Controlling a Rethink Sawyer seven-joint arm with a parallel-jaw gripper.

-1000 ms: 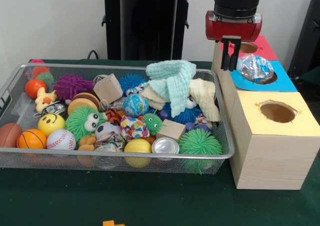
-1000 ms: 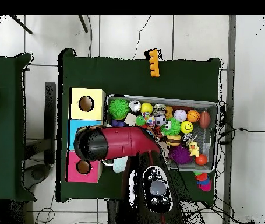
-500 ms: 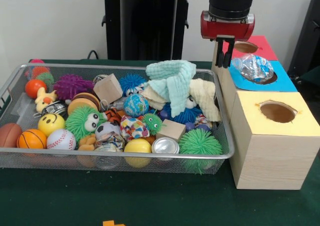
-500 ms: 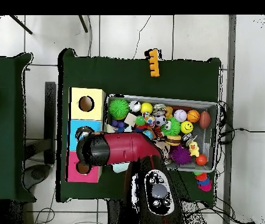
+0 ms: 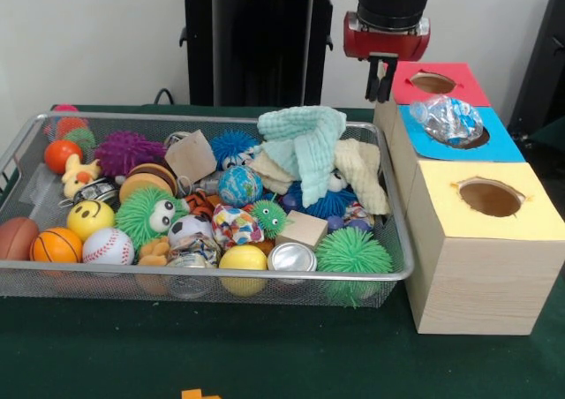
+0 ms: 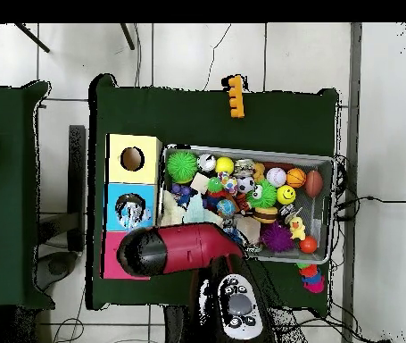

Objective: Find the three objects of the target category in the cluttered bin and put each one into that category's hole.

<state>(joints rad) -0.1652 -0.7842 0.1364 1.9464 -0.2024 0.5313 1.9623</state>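
Gripper [image 5: 380, 81]: closed, empty, above boxes; bottle [image 5: 450, 118] rests on blue hole [image 5: 472, 139]; next, search bin [image 5: 26, 147].

A robotics lab: a green-clothed table [image 5: 265, 364] stands on white tiled floor [image 6: 197, 54] with loose black cables [image 6: 371, 198] at 3 o'clock, bearing a wire mesh bin [image 5: 221, 280] of toys and three plywood boxes with coloured, holed tops [image 5: 481, 240].
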